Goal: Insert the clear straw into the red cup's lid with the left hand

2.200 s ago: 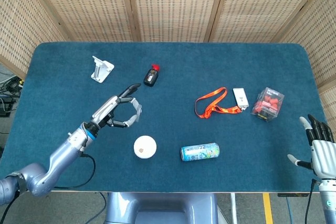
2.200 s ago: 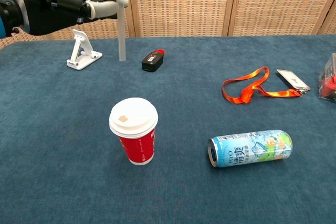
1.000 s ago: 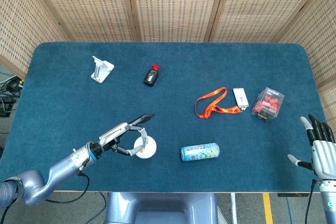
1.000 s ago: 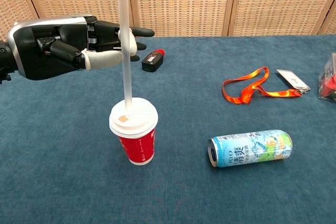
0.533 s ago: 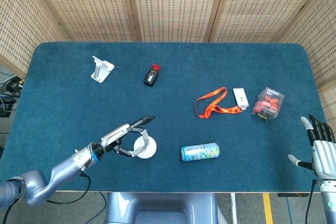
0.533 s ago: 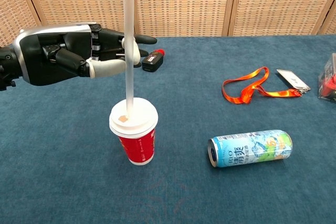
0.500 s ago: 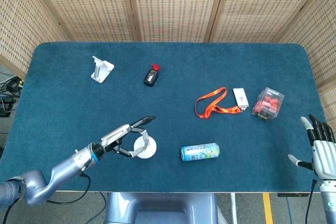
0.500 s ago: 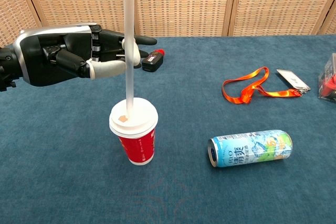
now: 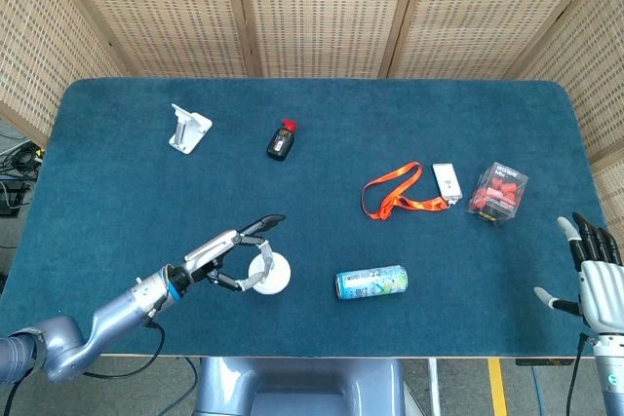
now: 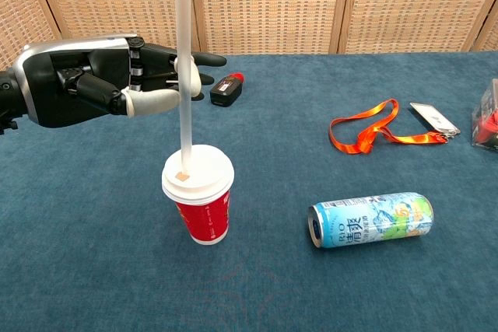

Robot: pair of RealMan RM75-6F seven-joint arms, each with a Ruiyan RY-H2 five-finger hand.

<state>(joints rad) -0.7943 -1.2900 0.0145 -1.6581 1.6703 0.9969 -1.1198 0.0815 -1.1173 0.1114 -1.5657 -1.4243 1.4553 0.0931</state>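
The red cup (image 10: 201, 219) with a white lid (image 10: 198, 170) stands upright on the blue table; from above the lid (image 9: 270, 273) shows as a white disc. My left hand (image 10: 93, 79) pinches the clear straw (image 10: 183, 60) between thumb and a finger, just left of and above the cup. The straw stands nearly upright, its lower end touching the lid at the small hole (image 10: 181, 176). In the head view the left hand (image 9: 219, 252) hovers beside the cup. My right hand (image 9: 595, 275) rests open at the table's right front corner, holding nothing.
A drink can (image 10: 370, 220) lies on its side right of the cup. An orange lanyard (image 10: 372, 134) with a badge, a clear box of red pieces (image 9: 498, 193), a small black and red device (image 10: 226, 89) and a white phone stand (image 10: 121, 75) lie further back.
The left hand has carried the straw from a little higher over the middle-left of the table down to the cup. In the last half second the straw's lower end shifted left onto the lid's hole.
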